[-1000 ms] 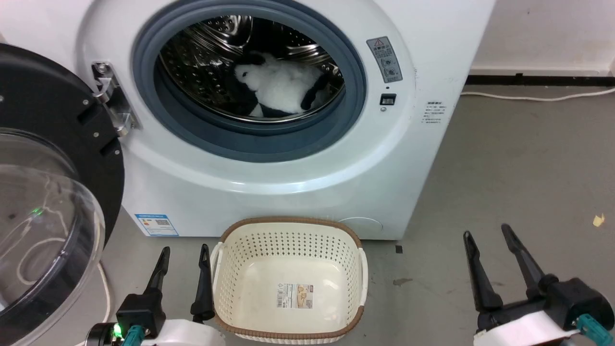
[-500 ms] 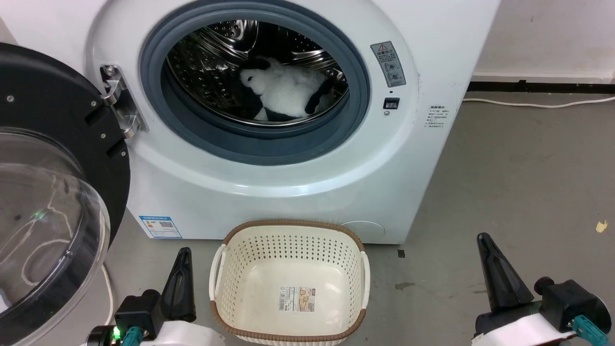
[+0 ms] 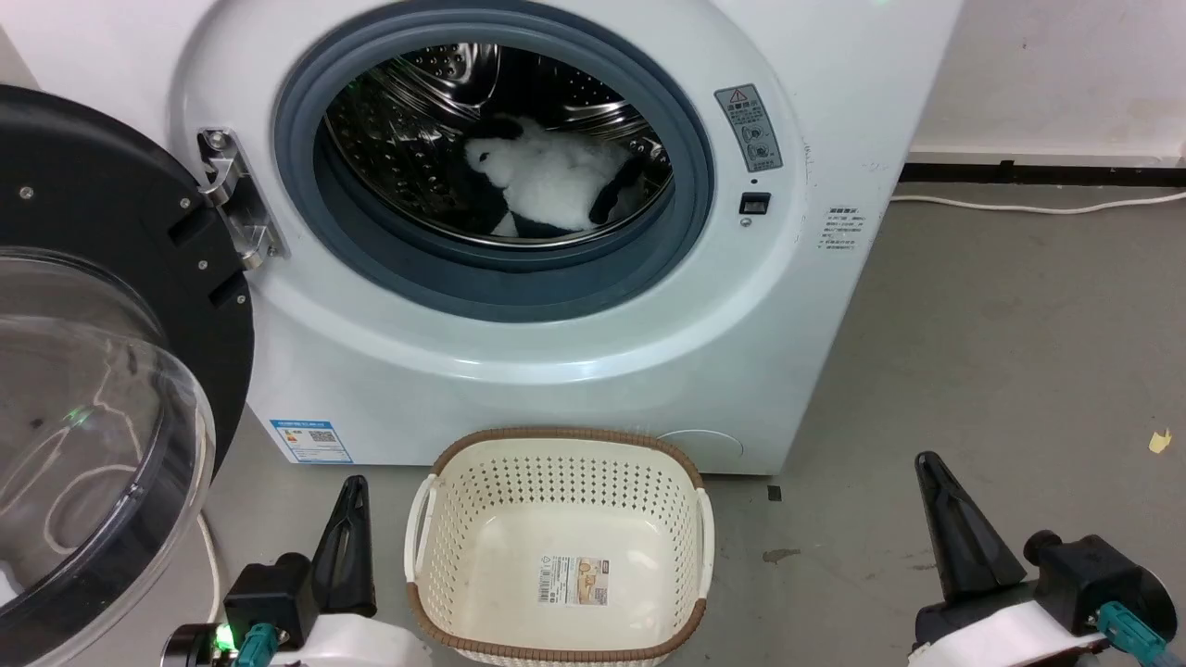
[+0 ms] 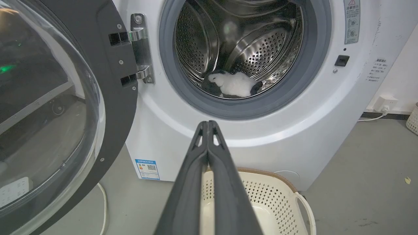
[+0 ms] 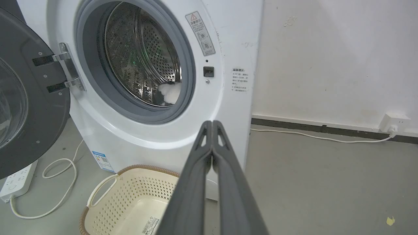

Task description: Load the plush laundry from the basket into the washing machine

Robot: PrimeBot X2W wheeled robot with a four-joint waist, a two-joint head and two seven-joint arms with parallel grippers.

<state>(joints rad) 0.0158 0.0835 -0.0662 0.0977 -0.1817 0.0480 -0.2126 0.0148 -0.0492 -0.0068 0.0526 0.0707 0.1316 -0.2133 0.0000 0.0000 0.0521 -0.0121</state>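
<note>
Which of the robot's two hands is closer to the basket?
The left hand: it sits right beside the left handle of the basket, while the right hand is well off to its right, with floor between.

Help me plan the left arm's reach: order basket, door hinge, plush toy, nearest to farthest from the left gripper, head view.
1. basket, floor, just right of the left gripper.
2. door hinge, higher, on the washer front.
3. plush toy, deep in the drum.

Plush laundry (image 4: 233, 85) in the washing machine (image 4: 261, 137) drum; left end effector (image 4: 208, 127), closed, beside the basket (image 4: 268, 195).
</note>
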